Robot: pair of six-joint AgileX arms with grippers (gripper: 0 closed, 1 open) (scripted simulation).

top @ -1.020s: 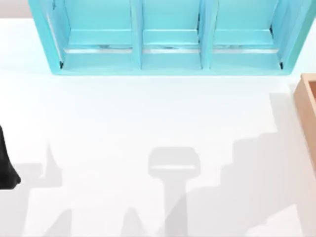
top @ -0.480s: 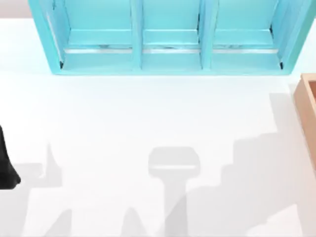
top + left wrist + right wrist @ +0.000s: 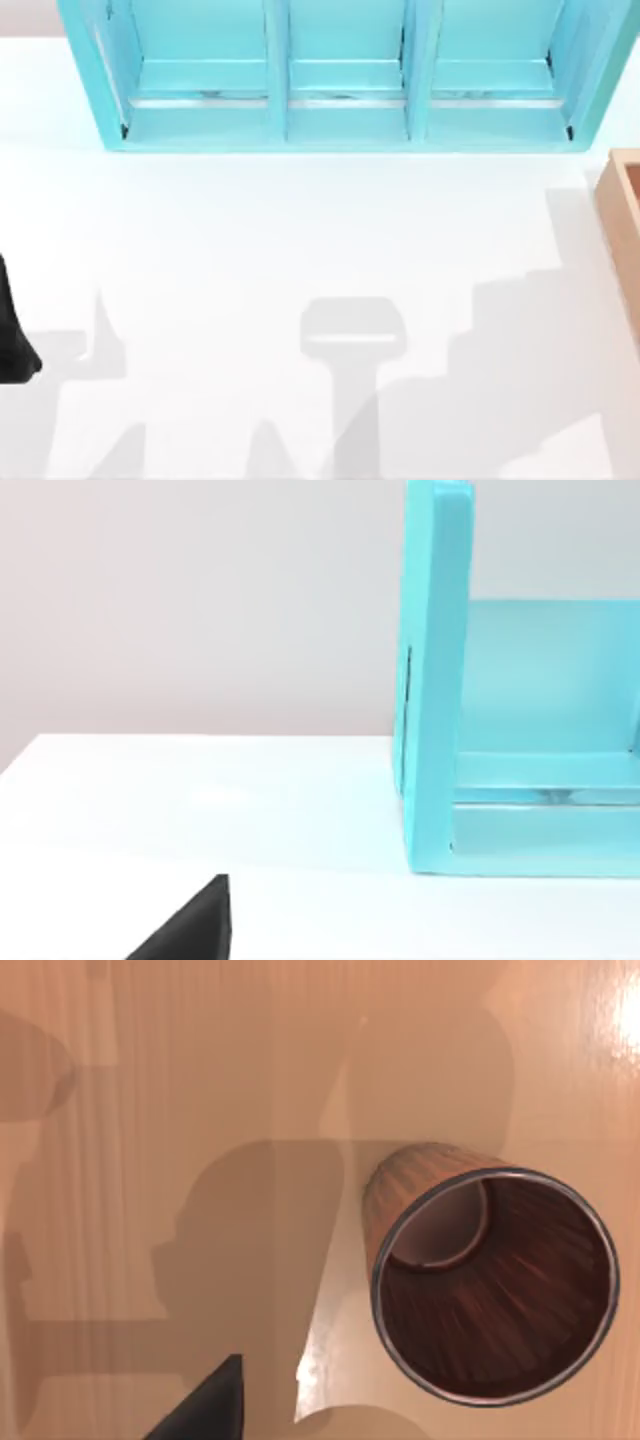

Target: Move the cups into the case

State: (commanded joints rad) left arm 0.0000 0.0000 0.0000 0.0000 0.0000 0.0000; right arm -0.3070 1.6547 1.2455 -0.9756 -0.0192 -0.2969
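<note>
Hovering over ribbed cup (image 3: 490, 1280) on wooden surface, right tool's state untellable; next, descending to pinch it.

You're looking at a rendered simulation bench, not a real room: a bare, flat white desk (image 3: 300, 230) under a plain grey backdrop. At its far edge stands a glossy turquoise shelf unit (image 3: 345, 75) with three bays; right of the shelf sits a tan wooden case (image 3: 625, 220).
</note>
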